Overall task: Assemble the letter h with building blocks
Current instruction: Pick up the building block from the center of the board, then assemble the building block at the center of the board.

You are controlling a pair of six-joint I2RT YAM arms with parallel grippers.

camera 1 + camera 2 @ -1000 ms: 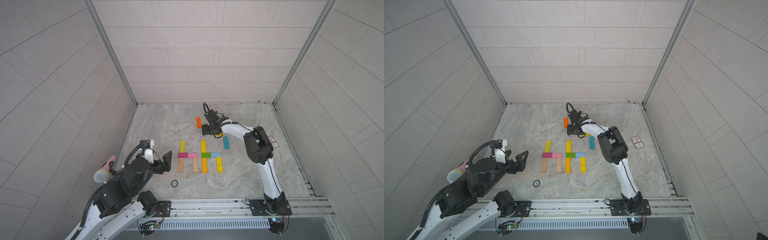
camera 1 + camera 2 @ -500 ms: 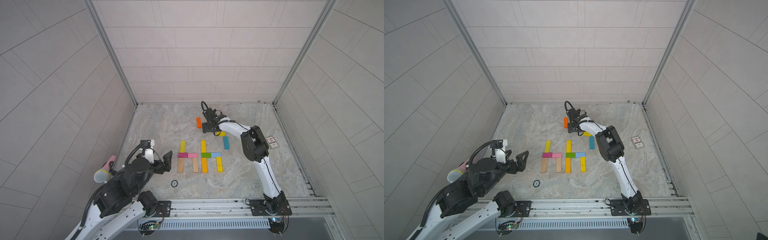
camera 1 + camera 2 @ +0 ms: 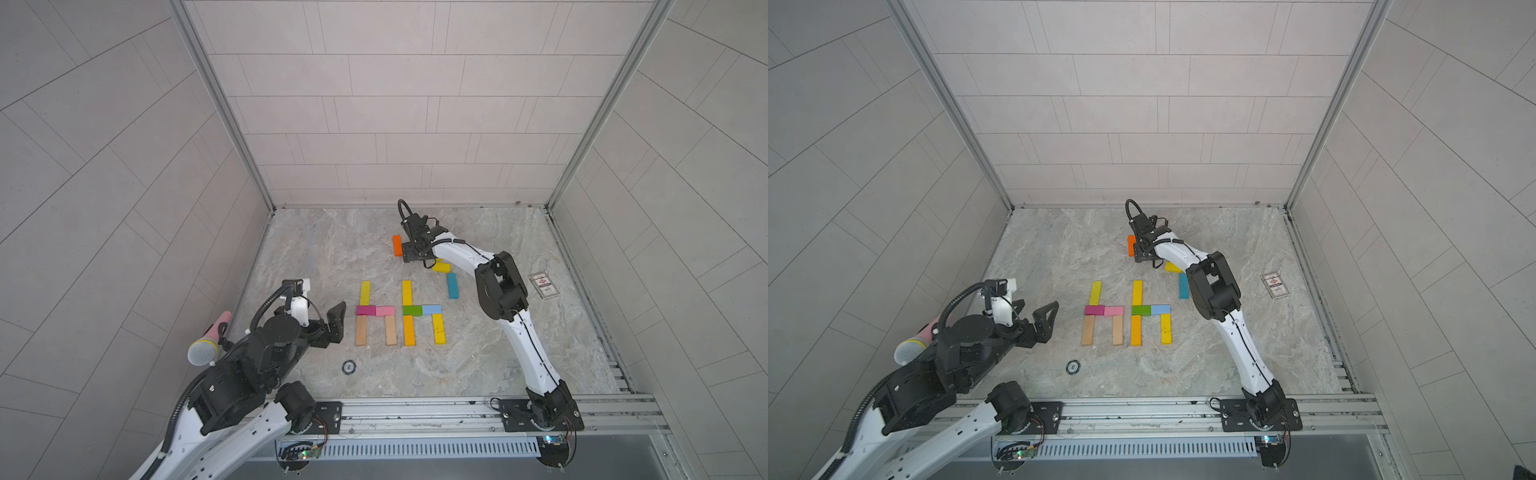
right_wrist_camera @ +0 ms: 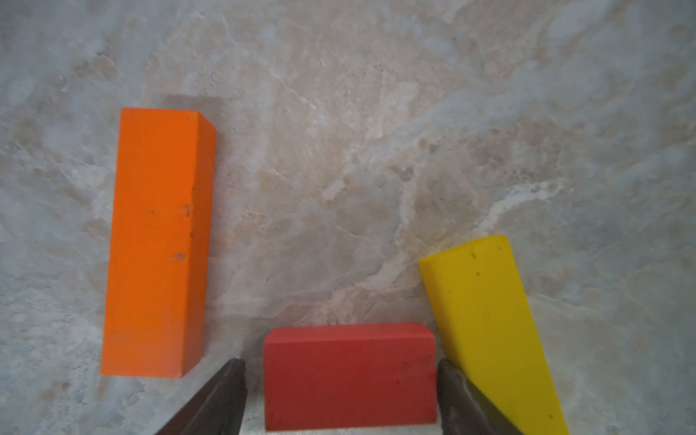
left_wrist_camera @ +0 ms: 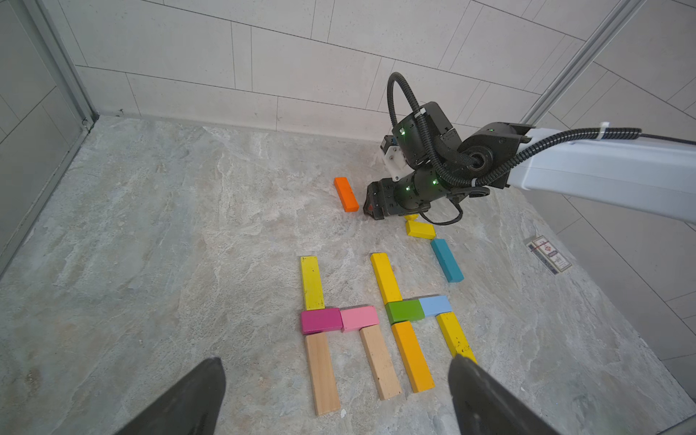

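Observation:
My right gripper [image 4: 341, 362] is low on the table at the back, with its jaws on either side of a short red block [image 4: 350, 376] that lies flat. One finger is against the block and a thin gap shows at the other. An orange block [image 3: 397, 245] and a short yellow block [image 3: 441, 267] lie close on either side, and a teal block [image 3: 452, 285] lies nearer. In both top views the arm hides the red block. Two h shapes of coloured and plain wood blocks [image 3: 385, 311] [image 3: 412, 310] lie mid-table. My left gripper [image 5: 337, 359] hangs open to the left of them, holding nothing.
A small printed white card [image 3: 543, 285] lies at the right. A small round disc [image 3: 348, 366] sits near the front. A pink microphone [image 3: 205, 347] leans at the left wall. Tiled walls close three sides, and a metal rail [image 3: 415, 411] runs along the front.
My right gripper has crept a little to the left, closer to the orange block. The left arm has not moved.

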